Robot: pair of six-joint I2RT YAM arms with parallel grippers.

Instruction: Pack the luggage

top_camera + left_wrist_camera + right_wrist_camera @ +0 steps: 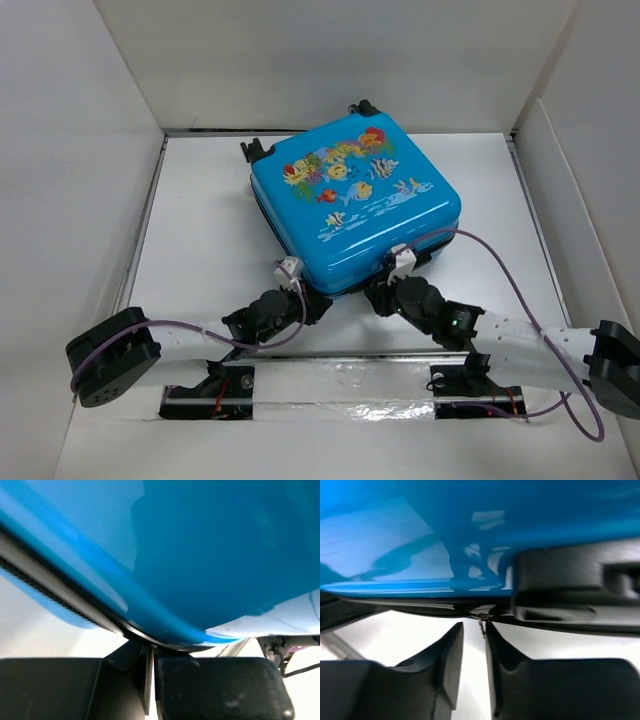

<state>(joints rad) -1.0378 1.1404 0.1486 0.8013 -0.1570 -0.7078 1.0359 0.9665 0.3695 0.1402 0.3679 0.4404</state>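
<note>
Left claw: the left gripper (151, 672) has its two black fingers drawn almost together, with only a thin slit between them. Whether anything is pinched there cannot be told.
Right claw: the right gripper (484, 647) is likewise nearly closed. A thin dark sliver at the seam reaches into the slit, but a grasp cannot be confirmed.
Luggage: the luggage (355, 200) is closed and lies flat, fish print up, turned at an angle. Its near edge is right at both sets of fingertips, the left claw at the near corner and the right claw further along that edge.
Seam: the zipper line (55, 597) runs just above the left fingers.
Handle: a black handle (575, 590) sits just above the right fingers.
Surface: a white table (200, 230), walled by white panels (330, 60).
Hard to see: both wrist views are blurred and too close. From above, the arms hide the fingertips.
</note>
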